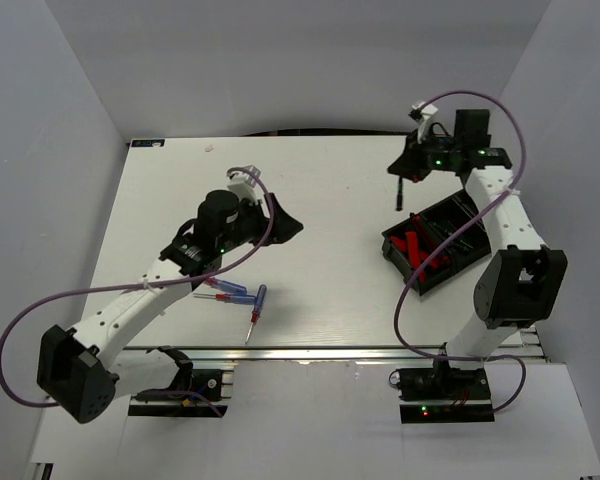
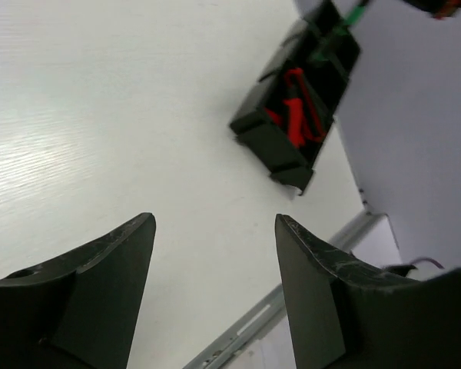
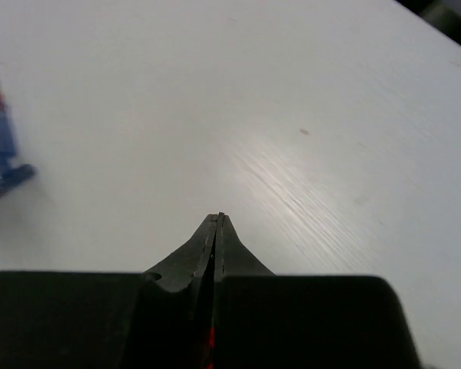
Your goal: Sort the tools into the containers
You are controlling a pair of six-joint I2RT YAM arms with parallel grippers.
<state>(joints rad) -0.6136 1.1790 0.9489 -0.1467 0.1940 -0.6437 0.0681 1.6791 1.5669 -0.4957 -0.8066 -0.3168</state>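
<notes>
Several blue screwdrivers (image 1: 257, 300) on table (image 1: 330, 200); left jaws apart, right jaws together

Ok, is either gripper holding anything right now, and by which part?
A thin tool appears to be held. The left gripper is open and empty; the right gripper is shut tight with the tool sticking out of it.

The left arm stretches from the near edge of the table (image 1: 330, 290) toward its middle, the left gripper (image 1: 283, 223) spread wide. The right arm arches toward the far right corner, the right gripper (image 3: 218, 220) pressed together.
</notes>
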